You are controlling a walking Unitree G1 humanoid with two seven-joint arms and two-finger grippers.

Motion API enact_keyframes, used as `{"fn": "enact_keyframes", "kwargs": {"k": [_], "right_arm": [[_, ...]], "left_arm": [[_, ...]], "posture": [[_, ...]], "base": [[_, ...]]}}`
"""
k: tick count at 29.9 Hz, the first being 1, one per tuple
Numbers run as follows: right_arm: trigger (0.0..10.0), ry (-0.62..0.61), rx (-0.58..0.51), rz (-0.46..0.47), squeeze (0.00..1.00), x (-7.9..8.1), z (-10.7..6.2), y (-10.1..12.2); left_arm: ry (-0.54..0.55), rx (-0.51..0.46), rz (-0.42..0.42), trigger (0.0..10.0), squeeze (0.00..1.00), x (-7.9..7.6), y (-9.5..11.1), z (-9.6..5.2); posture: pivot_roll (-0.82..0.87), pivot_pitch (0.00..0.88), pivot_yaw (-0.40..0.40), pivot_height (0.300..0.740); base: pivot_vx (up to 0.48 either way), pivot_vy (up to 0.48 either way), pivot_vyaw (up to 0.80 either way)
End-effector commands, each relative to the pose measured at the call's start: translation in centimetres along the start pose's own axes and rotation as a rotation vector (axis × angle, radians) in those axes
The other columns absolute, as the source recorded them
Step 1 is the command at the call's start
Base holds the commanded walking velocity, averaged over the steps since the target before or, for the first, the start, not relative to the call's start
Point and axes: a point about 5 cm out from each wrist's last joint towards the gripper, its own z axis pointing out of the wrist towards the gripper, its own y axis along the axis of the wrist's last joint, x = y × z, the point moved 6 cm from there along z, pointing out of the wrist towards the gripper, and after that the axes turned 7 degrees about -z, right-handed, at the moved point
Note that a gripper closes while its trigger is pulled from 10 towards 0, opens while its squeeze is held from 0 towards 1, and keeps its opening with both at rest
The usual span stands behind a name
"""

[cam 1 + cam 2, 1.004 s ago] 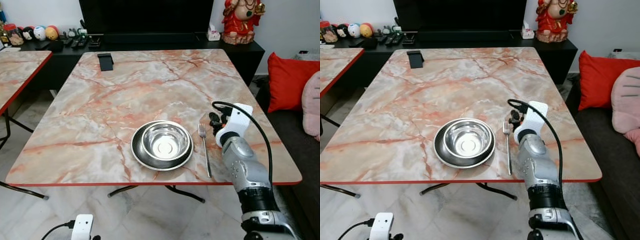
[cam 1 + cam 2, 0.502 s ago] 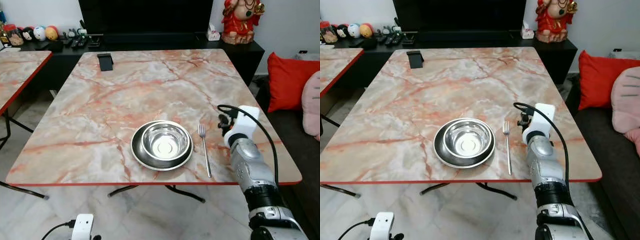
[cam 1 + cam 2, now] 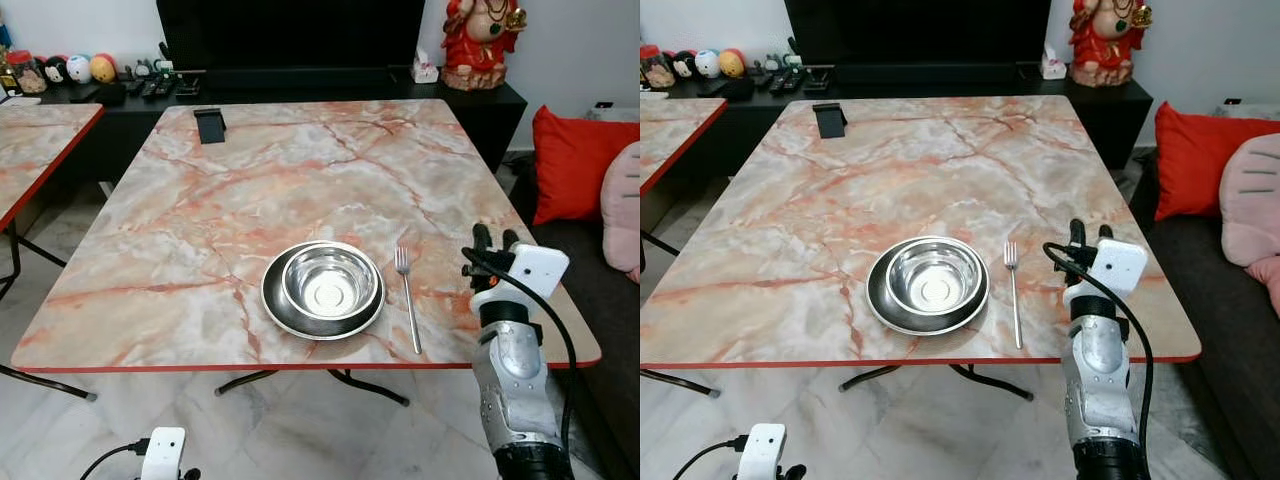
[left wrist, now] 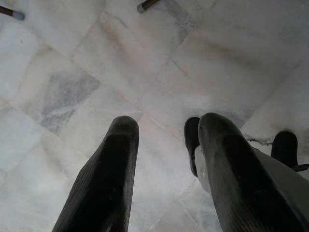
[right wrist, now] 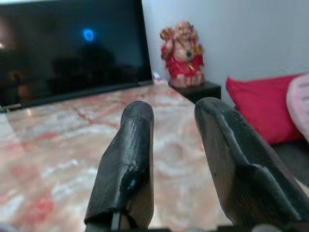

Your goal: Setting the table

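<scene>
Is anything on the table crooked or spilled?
Nothing stands out. The steel bowl sits upright inside the plate, and the fork lies straight beside them, tines pointing away from the robot. The right claw hovers open nearby, holding nothing.

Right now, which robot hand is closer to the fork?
The right. The right gripper is open above the table's right edge, just right of the fork. The left gripper hangs open over the floor, below the table.

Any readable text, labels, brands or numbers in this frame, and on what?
None can be read.
Jar on the black TV console: its label is too small to read.
Tissue box on the console: print too blurred.
Bowl, plate and fork: no markings show.
</scene>
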Motion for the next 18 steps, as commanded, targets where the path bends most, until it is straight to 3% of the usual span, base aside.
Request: {"fn": "enact_keyframes", "kwargs": {"k": [1,8,18], "right_arm": [[10.0,0.02,-0.054,-0.002,0.0,0.7,0.4,1.5],[10.0,0.058,-0.073,-0.03,0.0,2.0,0.8,1.9],[10.0,0.052,-0.074,-0.031,0.0,2.0,0.4,1.7]], "left_arm": [[0.002,0.015,0.002,10.0,0.0,0.1,-0.6,-0.1],[0.007,0.014,-0.007,10.0,0.0,0.0,-0.7,-0.1],[0.006,0.018,0.004,10.0,0.0,0.1,-0.7,-0.1]], "posture": [[-0.07,0.0,0.011,0.74],[-0.06,0.0,-0.007,0.74],[-0.07,0.0,0.005,0.74]], "base": [[0.0,0.0,0.0],[0.0,0.28,0.0],[0.0,0.289,0.0]]}}
